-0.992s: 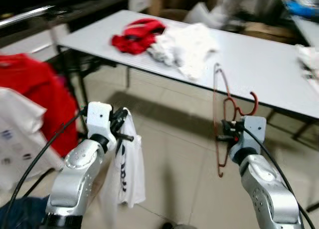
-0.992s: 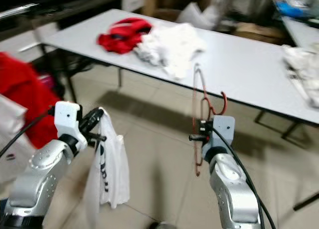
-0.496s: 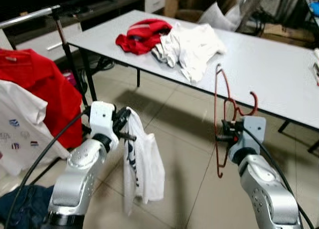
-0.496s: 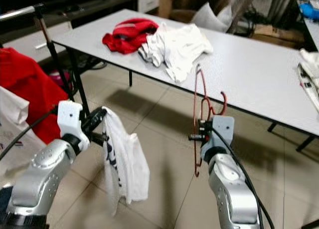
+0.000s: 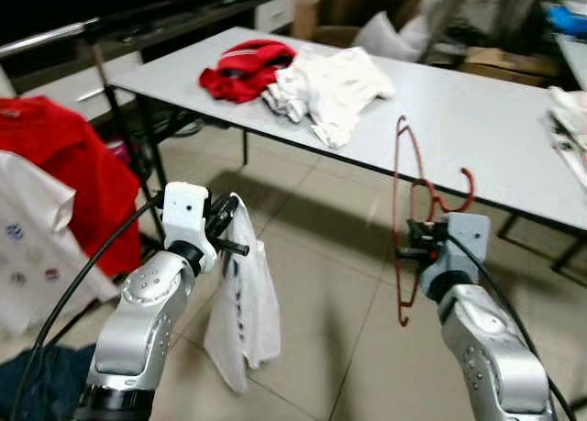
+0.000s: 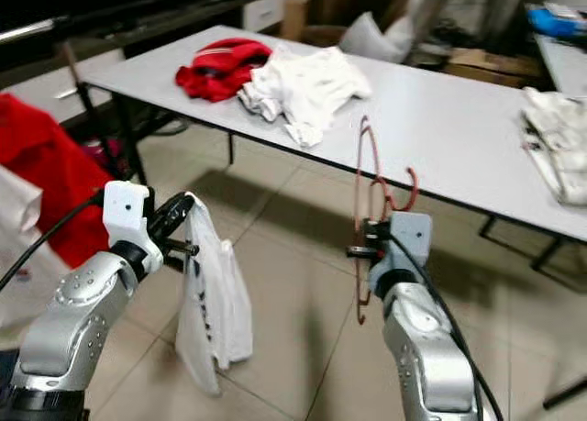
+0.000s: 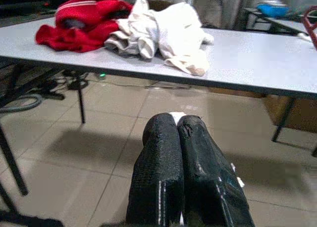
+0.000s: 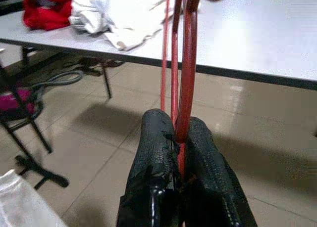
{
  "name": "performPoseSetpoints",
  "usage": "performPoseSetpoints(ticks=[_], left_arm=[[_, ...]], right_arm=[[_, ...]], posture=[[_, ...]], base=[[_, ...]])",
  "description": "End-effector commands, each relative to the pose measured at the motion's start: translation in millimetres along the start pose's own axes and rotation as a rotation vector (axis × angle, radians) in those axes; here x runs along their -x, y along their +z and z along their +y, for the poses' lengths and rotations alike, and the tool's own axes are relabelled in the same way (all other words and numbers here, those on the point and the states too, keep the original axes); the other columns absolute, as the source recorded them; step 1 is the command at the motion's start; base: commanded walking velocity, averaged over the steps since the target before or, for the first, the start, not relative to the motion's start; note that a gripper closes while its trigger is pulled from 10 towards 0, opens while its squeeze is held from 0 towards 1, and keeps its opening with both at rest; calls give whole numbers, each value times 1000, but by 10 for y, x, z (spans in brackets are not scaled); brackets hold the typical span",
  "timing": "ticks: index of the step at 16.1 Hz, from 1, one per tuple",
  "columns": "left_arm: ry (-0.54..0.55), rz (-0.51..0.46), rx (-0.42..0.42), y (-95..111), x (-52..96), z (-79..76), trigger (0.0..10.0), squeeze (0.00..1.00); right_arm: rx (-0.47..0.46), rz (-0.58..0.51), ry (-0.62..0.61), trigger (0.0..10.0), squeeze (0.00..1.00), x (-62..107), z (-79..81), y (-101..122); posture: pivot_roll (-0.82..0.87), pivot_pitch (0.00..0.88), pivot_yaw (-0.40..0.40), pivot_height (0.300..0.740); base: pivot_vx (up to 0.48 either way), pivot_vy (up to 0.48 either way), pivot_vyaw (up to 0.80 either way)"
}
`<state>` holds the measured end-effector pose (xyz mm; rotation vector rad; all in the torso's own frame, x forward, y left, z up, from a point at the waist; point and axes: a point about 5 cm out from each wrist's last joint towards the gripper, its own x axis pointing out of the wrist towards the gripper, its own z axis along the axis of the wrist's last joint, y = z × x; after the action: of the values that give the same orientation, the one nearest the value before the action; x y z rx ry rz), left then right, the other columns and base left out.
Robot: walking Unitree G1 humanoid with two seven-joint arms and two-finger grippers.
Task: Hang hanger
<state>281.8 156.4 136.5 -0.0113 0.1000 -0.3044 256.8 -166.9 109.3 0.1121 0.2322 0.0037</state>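
A thin red wire hanger point(image 5: 404, 210) stands upright in front of the table edge, its hook point(image 5: 466, 190) curling to the right. My right gripper point(image 5: 409, 252) is shut on the hanger's wire; the right wrist view shows the red wire point(image 8: 184, 78) pinched between the black fingers point(image 8: 153, 153). My left gripper point(image 5: 229, 247) is shut on a white garment point(image 5: 242, 302) that dangles below it over the tiled floor. In the left wrist view the two fingers point(image 7: 168, 162) press together with a sliver of white cloth point(image 7: 176, 116) at their tips.
A long white table point(image 5: 477, 118) crosses ahead, carrying a red garment point(image 5: 246, 69) and a pile of white clothes point(image 5: 328, 83). A clothes rail point(image 5: 55, 38) at far left holds a red shirt point(image 5: 64, 178) and a white printed shirt point(image 5: 23, 256). Dark cloth point(image 5: 37, 384) lies on the floor.
The view has shifted slightly as the camera moved. The white garment has swung back and hangs closer under my left gripper. Both grippers keep their holds.
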Motion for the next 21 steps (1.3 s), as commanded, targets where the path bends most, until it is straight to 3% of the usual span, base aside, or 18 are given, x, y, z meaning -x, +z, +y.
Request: performPoseSetpoints(ticks=[1, 7, 16, 21], left_arm=[[7, -12, -19, 44, -14, 39, 10000, 0], [0, -15, -42, 47, -25, 16, 10000, 0], [22, -43, 12, 100, -31, 74, 10000, 0], [16, -52, 18, 112, -38, 82, 10000, 0]], right_arm=[[-2, -6, 5, 10000, 0, -1, 33, 19], [6, 15, -25, 10000, 0, 3, -6, -7], [18, 1, 59, 10000, 0, -1, 113, 16], [19, -1, 61, 10000, 0, -8, 101, 23]], posture=[[-108, 0, -14, 740], [-110, 0, -12, 740], [-109, 0, -12, 740], [-112, 0, -11, 740]], base=[[0, 458, -800], [0, 0, -755], [0, 0, 0], [321, 0, 0]])
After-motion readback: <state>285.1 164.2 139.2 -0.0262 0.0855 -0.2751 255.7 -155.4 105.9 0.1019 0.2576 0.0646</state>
